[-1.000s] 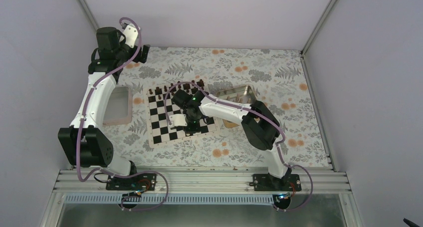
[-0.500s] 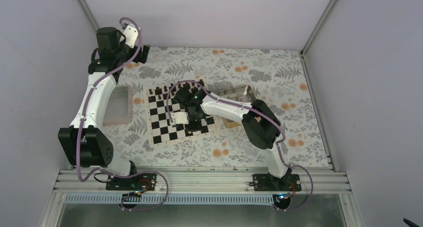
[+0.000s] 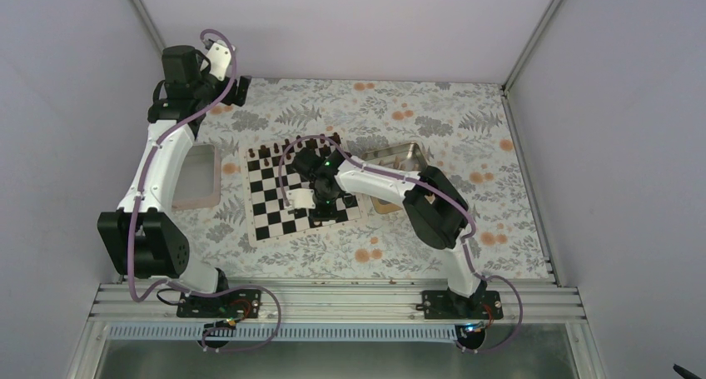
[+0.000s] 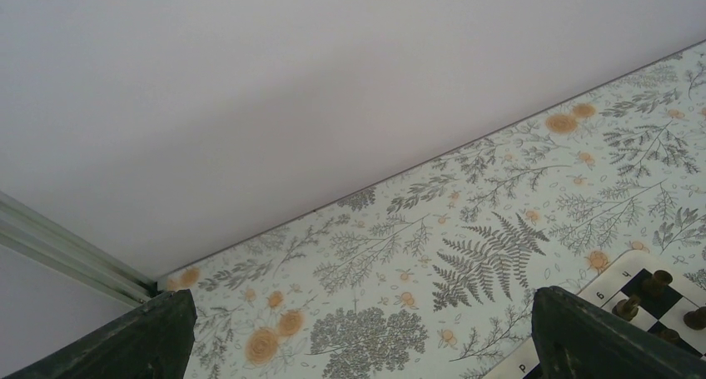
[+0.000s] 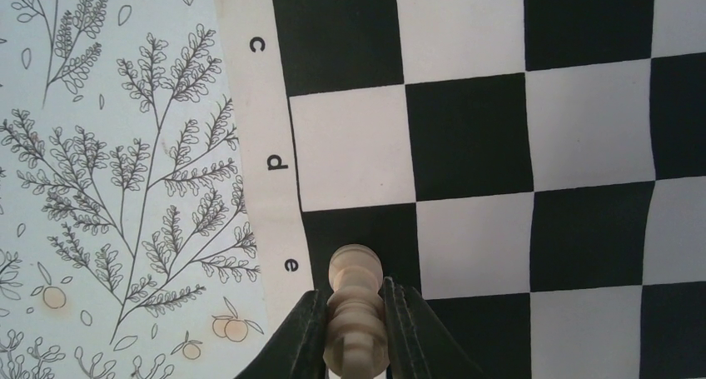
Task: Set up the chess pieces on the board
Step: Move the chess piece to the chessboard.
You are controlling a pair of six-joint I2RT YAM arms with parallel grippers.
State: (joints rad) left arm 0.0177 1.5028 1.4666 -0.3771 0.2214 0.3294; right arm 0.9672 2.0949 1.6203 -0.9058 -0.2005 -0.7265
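My right gripper (image 5: 354, 302) is shut on a light tan chess piece (image 5: 355, 269). It holds the piece upright just over a black square by the letter "e" at the edge of the board (image 5: 466, 137). In the top view this gripper (image 3: 321, 202) hangs over the near right part of the board (image 3: 268, 206). Dark brown pieces (image 3: 291, 151) line the board's far edge. My left gripper (image 3: 241, 88) is raised at the far left of the table. Its fingers (image 4: 150, 339) stand wide apart and open, with only the floral cloth between them. A board corner (image 4: 626, 269) shows at the lower right of that view.
A gold tin tray (image 3: 403, 157) sits right of the board, partly under the right arm. A pale pink-rimmed tray (image 3: 196, 176) lies left of the board below the left arm. Walls close in the floral table at the back and sides.
The right wrist has shifted a little toward the board's far side with the tan piece still in its grip. The left arm has not moved.
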